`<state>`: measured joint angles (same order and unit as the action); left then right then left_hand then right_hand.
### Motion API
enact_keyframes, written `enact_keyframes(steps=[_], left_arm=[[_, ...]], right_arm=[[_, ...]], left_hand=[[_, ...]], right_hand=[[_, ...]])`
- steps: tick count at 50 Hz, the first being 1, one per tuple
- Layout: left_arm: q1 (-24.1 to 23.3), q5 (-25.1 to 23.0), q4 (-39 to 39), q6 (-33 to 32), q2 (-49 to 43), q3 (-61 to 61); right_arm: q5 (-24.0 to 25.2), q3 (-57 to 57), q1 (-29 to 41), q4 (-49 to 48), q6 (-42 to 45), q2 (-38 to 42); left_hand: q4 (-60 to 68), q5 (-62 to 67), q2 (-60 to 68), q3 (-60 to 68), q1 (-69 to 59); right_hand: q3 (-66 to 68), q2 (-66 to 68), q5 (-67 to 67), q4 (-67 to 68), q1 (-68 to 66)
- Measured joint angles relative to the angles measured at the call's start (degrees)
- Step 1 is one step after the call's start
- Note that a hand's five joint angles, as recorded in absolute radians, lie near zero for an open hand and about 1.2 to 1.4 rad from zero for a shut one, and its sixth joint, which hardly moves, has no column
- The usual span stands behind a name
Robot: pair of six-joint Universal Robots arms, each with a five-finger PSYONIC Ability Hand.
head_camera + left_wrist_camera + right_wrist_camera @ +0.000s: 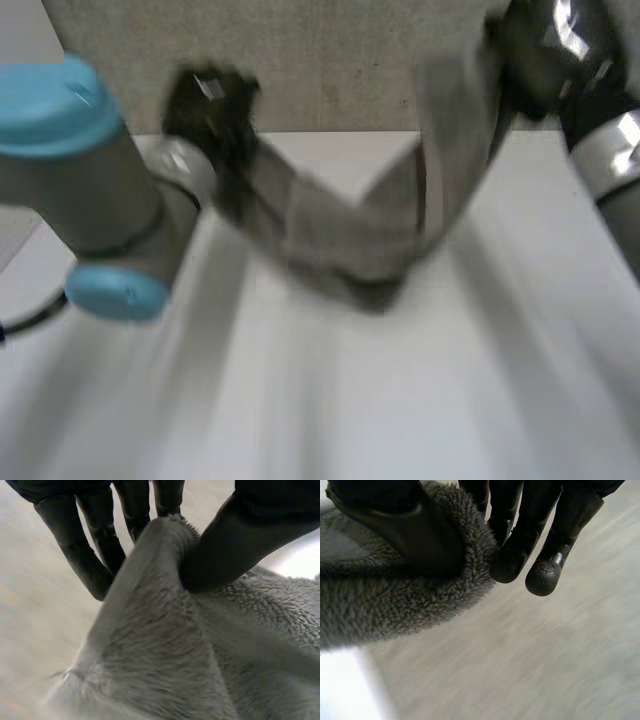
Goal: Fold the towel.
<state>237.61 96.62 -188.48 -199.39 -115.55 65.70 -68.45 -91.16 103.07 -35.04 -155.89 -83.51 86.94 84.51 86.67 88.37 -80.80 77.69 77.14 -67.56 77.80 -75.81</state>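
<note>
The grey towel [335, 235] is lifted off the white tabletop [400, 400] and hangs between the two hands over the far half of the table, close to its far edge. It sags in a deep curve, high at both ends and lowest in the middle. Blur hides whether that lowest fold touches the tabletop.

The left hand [212, 105] holds one end of the towel up near the table's far left corner. In the left wrist view, its thumb [235, 545] presses a bunched edge of fleecy cloth against the fingers [95, 560], so this hand pinches the towel [170, 650]. The rest of the cloth spreads out below the palm.

The right hand [530, 60] is raised higher, beyond the far right part of the table, and a strip of towel drops steeply from it. In the right wrist view, its thumb [407, 527] lies over the rolled edge of the towel [395, 602] and clamps it against the fingers [520, 545]. The fingertips reach just past the cloth.
</note>
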Motion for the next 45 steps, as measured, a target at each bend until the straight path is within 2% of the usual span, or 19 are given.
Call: enact_keyframes(steps=[2, 6, 10, 13, 19, 30, 39, 45], left_arm=[[1.86, 0.86, -4.08, -0.53, 1.31, -2.39], [4.26, 1.86, -9.29, -0.39, 4.34, -1.93], [5.57, 1.99, -10.76, 0.21, 6.06, 1.21], [7.09, 1.78, -10.56, 0.89, 7.03, 7.00], [8.40, 0.35, -8.72, 1.35, 7.23, 16.67], [8.07, -4.82, -7.15, 0.99, 7.21, 31.06], [7.94, -5.50, -5.45, 0.81, 9.38, 34.61], [9.34, -5.43, -3.48, 0.93, 13.35, 34.49]], right_arm=[[-0.17, 2.30, -0.56, -6.00, -6.57, -0.09], [-0.01, 4.03, -3.66, -9.88, -17.63, -0.29], [0.68, 4.19, -6.37, -7.18, -22.64, -0.35], [1.99, 4.07, -8.27, -0.01, -23.38, 0.32], [4.15, 3.61, -8.95, 13.90, -16.72, 3.48], [4.17, -0.36, -8.27, 34.20, 3.26, 10.99], [4.04, -3.52, -8.89, 37.13, 7.48, 11.79], [3.91, -4.10, -9.25, 37.43, 7.09, 8.36]], left_hand=[[0.00, 0.35, 0.00, 0.05, 0.00], [0.00, 0.63, 0.00, 0.09, 0.00], [0.00, 0.65, 0.00, 0.11, 0.00], [0.00, 0.65, 0.00, 0.13, 0.00], [0.26, 0.65, 0.00, 0.21, 0.00], [0.35, 0.65, 0.00, 0.24, 0.00], [0.35, 0.65, 0.00, 0.24, 0.00], [0.35, 0.65, 0.00, 0.25, 0.00]], right_hand=[[0.00, 0.00, 0.00, 0.00, 0.00], [0.00, 0.00, 0.00, 0.00, 0.00], [0.00, 0.00, 0.00, 0.00, 0.00], [0.00, 0.00, 0.00, 0.00, 0.00], [0.00, 0.00, 0.00, 0.00, 0.00], [0.00, 0.00, 0.01, 0.00, 0.00], [0.00, 0.00, 0.00, 0.00, 0.00], [0.00, 0.00, 0.00, 0.00, 0.00]])
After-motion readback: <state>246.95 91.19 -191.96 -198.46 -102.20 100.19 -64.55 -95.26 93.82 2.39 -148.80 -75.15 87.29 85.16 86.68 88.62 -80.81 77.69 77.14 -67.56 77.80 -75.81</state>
